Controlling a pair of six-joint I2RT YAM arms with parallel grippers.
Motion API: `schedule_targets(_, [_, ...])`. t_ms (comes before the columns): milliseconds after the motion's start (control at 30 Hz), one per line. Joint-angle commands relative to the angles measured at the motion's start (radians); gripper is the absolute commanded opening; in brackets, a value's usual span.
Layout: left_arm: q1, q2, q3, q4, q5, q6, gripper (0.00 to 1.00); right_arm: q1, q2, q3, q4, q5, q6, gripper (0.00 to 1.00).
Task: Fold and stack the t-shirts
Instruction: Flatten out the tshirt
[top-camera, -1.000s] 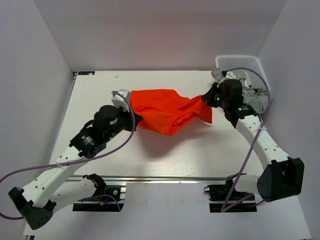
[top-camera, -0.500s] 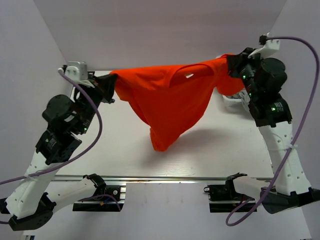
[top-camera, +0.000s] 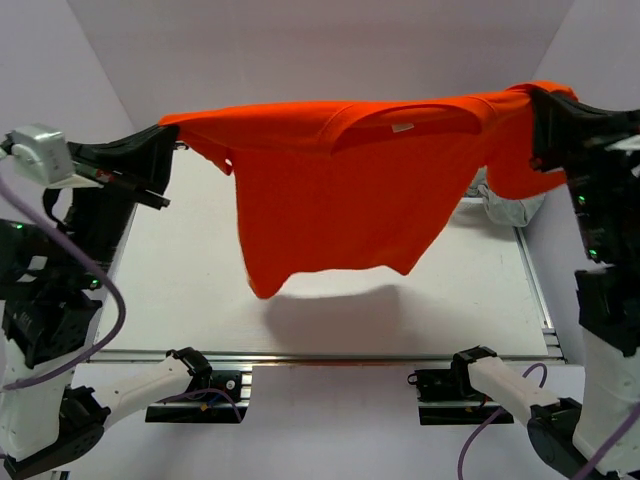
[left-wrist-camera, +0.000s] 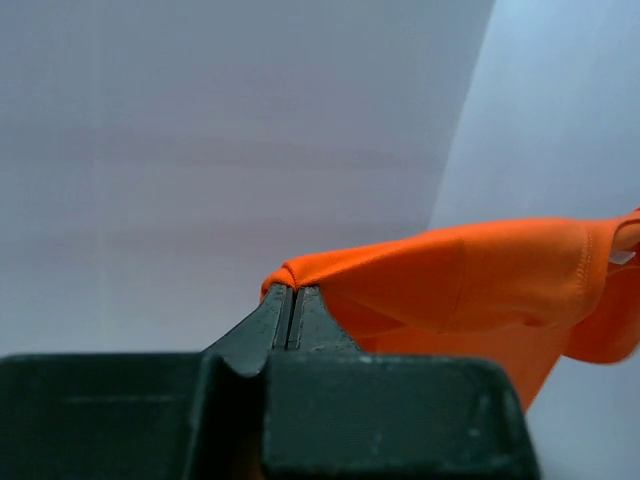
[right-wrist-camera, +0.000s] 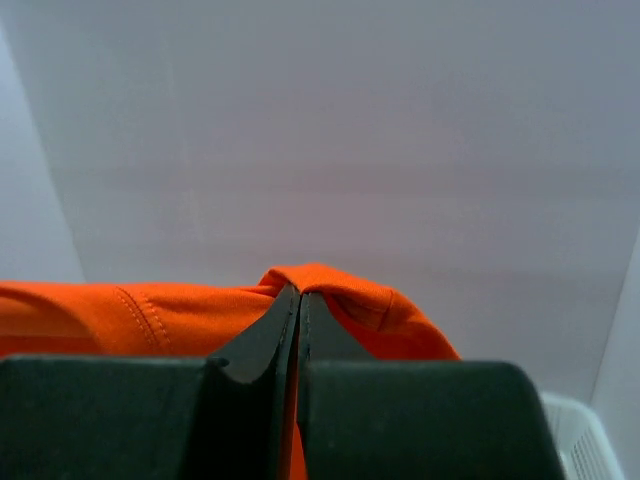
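The bright orange-red cloth t-shirt (top-camera: 340, 190) hangs stretched wide above the white table (top-camera: 180, 270). Half a second ago it sagged in a narrower drape, and a second ago it hung crumpled above the surface. The left gripper (top-camera: 172, 138) and right gripper (top-camera: 540, 102) are higher and farther apart than before, each clamped tight on a shoulder edge of the shirt.

2 black-and-white arms (top-camera: 50, 310), purple cables (top-camera: 121, 308), seemingly green lights (top-camera: 18, 228)
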Motion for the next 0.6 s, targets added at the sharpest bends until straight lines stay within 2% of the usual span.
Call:
schedule_targets(0, [0.011, -0.015, 0.062, 0.003, 0.032, 0.047, 0.0, -0.006, -0.041, 0.059, 0.061, -0.016, -0.064, 0.0])
schedule_targets(400, [0.011, 0.022, 0.096, -0.006, 0.032, 0.079, 0.0, -0.006, -0.048, 0.06, 0.079, 0.001, -0.081, 0.0])
schedule_targets(567, [0.011, 0.106, 0.076, 0.017, -0.123, 0.103, 0.0, -0.008, 0.027, 0.019, 0.108, 0.03, -0.091, 0.0])
